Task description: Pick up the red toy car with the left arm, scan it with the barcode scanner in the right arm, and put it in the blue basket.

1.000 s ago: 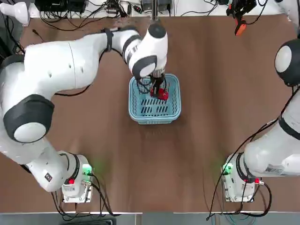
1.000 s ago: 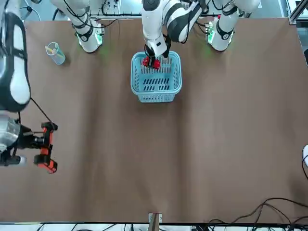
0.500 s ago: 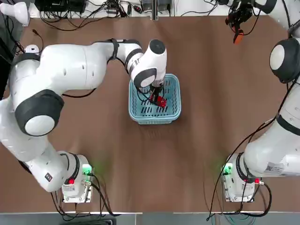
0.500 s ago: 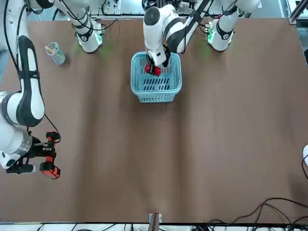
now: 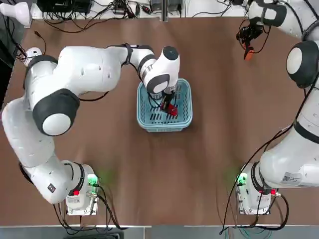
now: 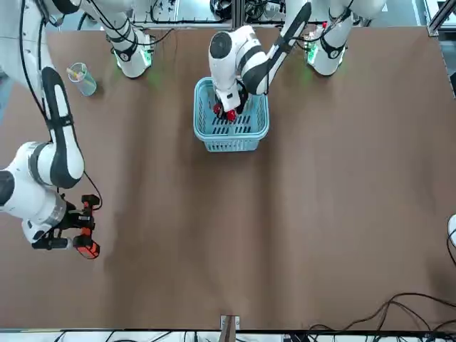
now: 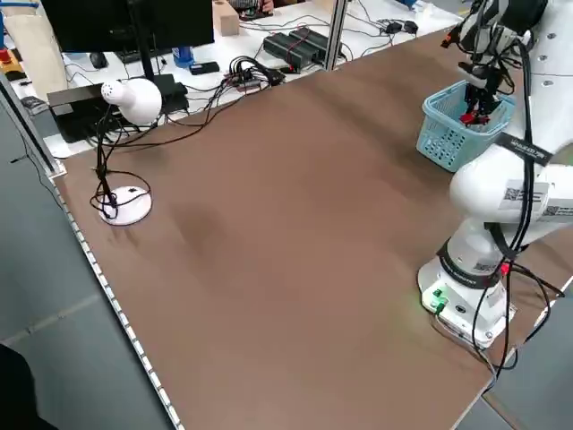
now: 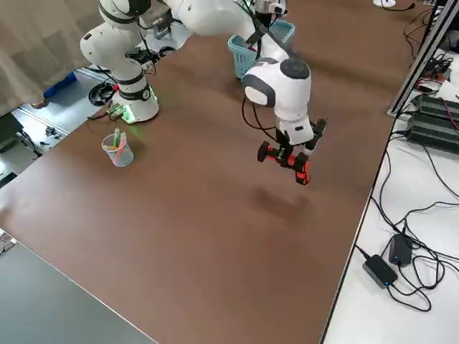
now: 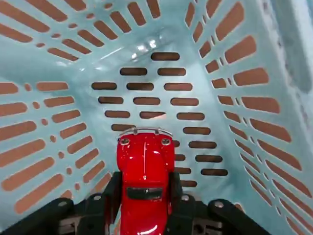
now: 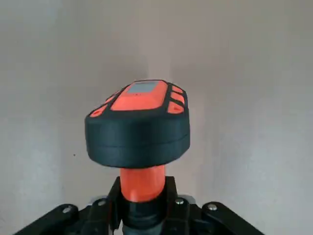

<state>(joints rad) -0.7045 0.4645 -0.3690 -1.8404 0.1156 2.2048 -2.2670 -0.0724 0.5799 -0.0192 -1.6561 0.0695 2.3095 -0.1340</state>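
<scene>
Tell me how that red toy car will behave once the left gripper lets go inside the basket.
The red toy car, clamped in the left gripper just above the blue basket floor, looks rigid and glossy, so probably slippery. On wheels, it may roll slightly; the slotted walls should stop it.

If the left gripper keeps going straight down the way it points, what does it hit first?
Most likely the slotted floor of the blue basket. The left gripper, shut on the red toy car, points down inside the basket, with only the floor showing past the car's nose. How much gap remains is hard to judge.
</scene>
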